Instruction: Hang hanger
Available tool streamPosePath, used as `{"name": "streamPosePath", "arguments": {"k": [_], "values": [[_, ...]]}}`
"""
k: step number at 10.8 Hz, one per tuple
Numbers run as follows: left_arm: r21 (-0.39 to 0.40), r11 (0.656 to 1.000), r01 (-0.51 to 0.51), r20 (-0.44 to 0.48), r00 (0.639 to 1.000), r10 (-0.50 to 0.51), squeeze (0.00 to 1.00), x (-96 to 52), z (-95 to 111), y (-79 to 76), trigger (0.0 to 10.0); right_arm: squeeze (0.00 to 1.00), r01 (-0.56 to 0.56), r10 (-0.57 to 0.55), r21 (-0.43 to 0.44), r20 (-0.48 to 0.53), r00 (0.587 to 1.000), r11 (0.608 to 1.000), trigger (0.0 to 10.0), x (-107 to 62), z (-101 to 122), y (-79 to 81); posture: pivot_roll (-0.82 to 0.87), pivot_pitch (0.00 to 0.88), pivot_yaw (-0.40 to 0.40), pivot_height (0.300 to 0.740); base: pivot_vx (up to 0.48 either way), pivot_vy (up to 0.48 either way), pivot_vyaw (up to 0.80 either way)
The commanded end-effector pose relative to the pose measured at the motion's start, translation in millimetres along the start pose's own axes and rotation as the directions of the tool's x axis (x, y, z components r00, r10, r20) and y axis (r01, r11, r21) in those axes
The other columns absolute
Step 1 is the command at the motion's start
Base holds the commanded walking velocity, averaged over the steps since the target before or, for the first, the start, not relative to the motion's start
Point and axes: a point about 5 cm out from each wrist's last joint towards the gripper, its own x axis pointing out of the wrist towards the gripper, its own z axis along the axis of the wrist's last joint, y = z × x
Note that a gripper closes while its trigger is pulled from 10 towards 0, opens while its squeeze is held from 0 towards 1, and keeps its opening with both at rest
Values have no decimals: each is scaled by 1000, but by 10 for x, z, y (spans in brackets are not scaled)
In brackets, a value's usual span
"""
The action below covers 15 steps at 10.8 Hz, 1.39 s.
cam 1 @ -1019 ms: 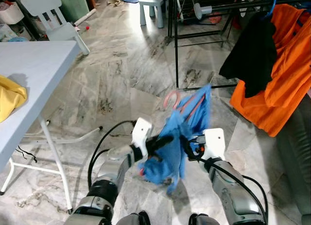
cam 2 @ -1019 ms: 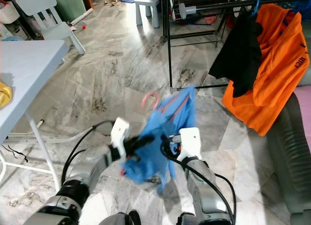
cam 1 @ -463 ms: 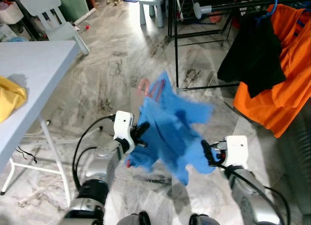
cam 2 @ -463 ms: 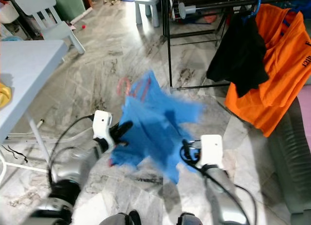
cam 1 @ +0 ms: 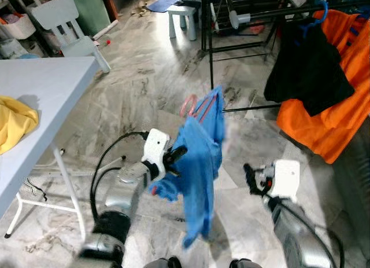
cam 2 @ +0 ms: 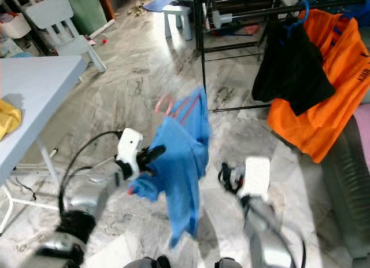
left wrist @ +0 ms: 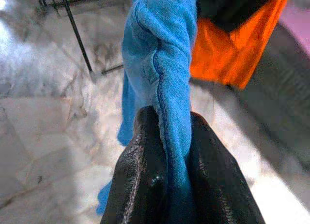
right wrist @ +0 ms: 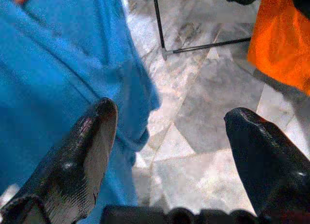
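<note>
Blue garment point(cam 1: 199, 164) on pink hanger point(cam 1: 192, 106) — left gripper point(cam 1: 173, 158) pinching

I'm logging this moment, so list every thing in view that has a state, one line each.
left claw: shut on the blue garment.
right claw: open, holding nothing.
blue garment: on a pink hanger, dangling from the left claw.
orange garment: hung on the black rack.
black garment: hung on the rack.
yellow cloth: crumpled on the table.

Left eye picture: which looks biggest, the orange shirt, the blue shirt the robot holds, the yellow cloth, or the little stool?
1. Orange shirt, largest, though cut off by the edge.
2. Blue shirt, close behind; it hangs nearer the camera, so real size is unsure.
3. Yellow cloth, partly cut off.
4. Little stool, smallest, but farthest away.
</note>
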Motion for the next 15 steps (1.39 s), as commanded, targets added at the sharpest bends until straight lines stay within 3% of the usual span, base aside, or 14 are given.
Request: {"name": "streamPosePath", "arguments": {"k": [1,2,6,7,9,11,15], "values": [[-16,997,-73,52,996,74,0,-76,18,70,10000,0,-34,34,-6,21,999,999,10000,-30,39,75,-164,137,133,740,0,0,0],[-126,980,-156,44,986,163,0,-121,-89,39,10000,0,-41,41,-25,11,999,999,10000,-51,19,59,-148,168,115,740,0,0,0],[-86,985,-149,108,982,158,0,-138,-72,-131,10000,0,-88,95,-143,44,995,986,10000,16,178,83,-154,132,75,740,0,0,0],[-58,983,-172,115,977,177,0,-219,-81,-103,10000,0,-75,84,-149,55,995,986,10000,5,211,26,-139,100,70,740,0,0,0],[-43,968,-246,52,967,248,0,-610,-354,25,10000,0,-29,33,-162,22,999,986,10000,-180,80,-187,-128,70,77,740,0,0,0],[-38,966,-254,22,967,255,0,-798,-495,-21,10000,0,39,-42,-159,-16,999,987,10000,-321,-39,-364,-136,81,81,740,0,0,0],[-34,974,-223,46,973,224,0,-775,-354,-35,10000,0,25,-27,-161,-8,1000,987,10000,-299,17,-326,-133,121,88,740,0,0,0]]}}
